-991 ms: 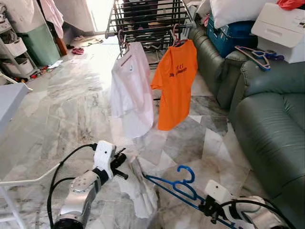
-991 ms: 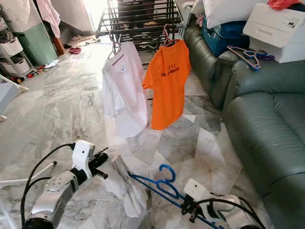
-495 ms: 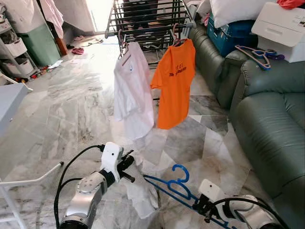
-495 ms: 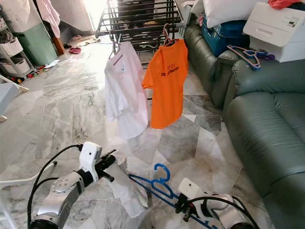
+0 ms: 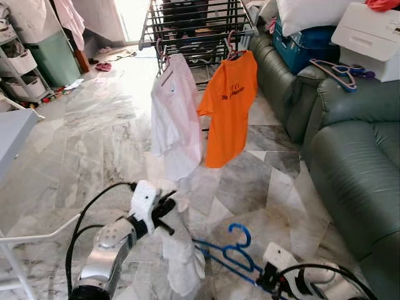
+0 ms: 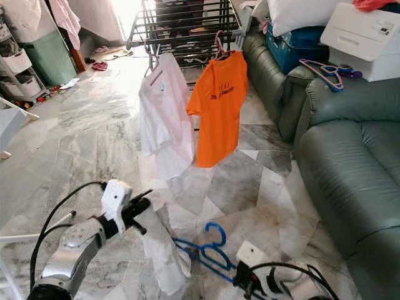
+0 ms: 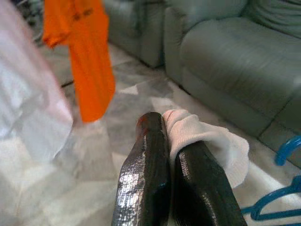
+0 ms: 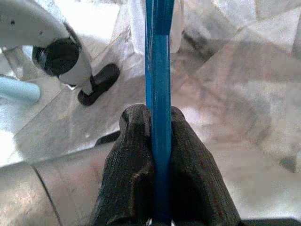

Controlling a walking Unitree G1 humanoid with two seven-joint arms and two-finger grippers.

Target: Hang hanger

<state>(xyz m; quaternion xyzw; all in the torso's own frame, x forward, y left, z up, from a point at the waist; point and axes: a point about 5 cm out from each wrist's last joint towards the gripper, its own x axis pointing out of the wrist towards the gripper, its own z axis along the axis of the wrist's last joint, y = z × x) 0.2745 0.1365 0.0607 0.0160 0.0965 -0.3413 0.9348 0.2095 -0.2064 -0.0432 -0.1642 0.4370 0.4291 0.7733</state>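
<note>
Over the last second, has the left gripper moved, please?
Yes. The left gripper, shut on the white garment, has moved toward the hanging white shirt and orange shirt, closing the floor gap below them.

The left arm (image 5: 106,250) is clad in silver metal with rounded, jointed segments, and a white block-shaped wrist housing (image 5: 143,199) is fitted ahead of a black collar. A black cable (image 5: 87,209) is looped from the housing back along the arm. The left gripper (image 7: 176,141) is formed of two long black fingers with a glossy, finely textured skin. The right arm (image 5: 325,284) is built alike, with a white wrist housing (image 5: 279,258) and black cables (image 5: 312,270). The right gripper (image 8: 160,113) has matt, rubbery black fingers (image 8: 134,160).
</note>
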